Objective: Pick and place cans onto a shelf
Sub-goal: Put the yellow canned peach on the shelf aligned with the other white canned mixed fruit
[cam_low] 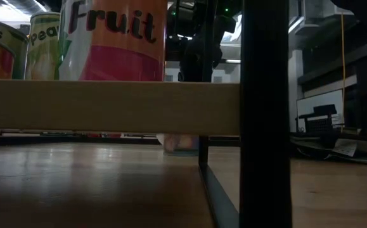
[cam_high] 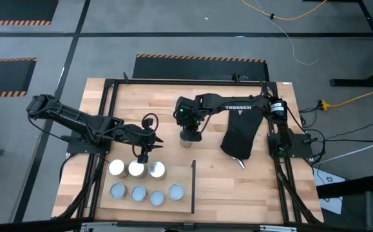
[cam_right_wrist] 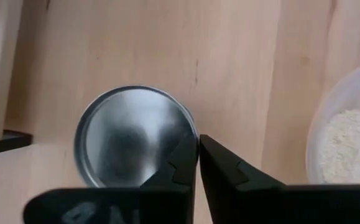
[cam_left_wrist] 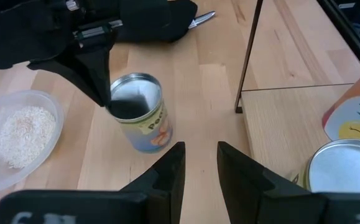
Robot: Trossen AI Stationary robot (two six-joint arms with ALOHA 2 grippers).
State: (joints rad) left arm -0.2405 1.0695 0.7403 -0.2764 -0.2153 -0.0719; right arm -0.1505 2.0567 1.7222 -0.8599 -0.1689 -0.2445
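Seven cans stand on the light-wood shelf [cam_high: 184,203] at the table's near left, three in the far row [cam_high: 136,169] and several in the near row [cam_high: 138,193]. Its black strip [cam_high: 193,185] runs along the right edge. An eighth can, silvery top and peach label [cam_left_wrist: 141,118], is at the table's middle [cam_high: 188,139], under my right gripper [cam_right_wrist: 198,152], which is shut on it. My left gripper [cam_left_wrist: 201,165] hovers open and empty above the bare table just beyond the shelf's far row [cam_high: 144,152]. My right gripper pinches the can's top rim [cam_right_wrist: 194,132] between its two nearly closed fingers, one fingertip [cam_right_wrist: 178,163] over the lid and one [cam_right_wrist: 224,165] outside the wall. The fingers come from above, pointing down. I cannot tell whether the can's base rests on the table.
A clear bowl of beige grains [cam_left_wrist: 19,134] stands just beside the held can. A black oven mitt [cam_high: 241,135] lies right of it. In the low view the shelf plank [cam_low: 107,107] carries the labelled cans [cam_low: 116,38]. Bare wood lies right of the strip.
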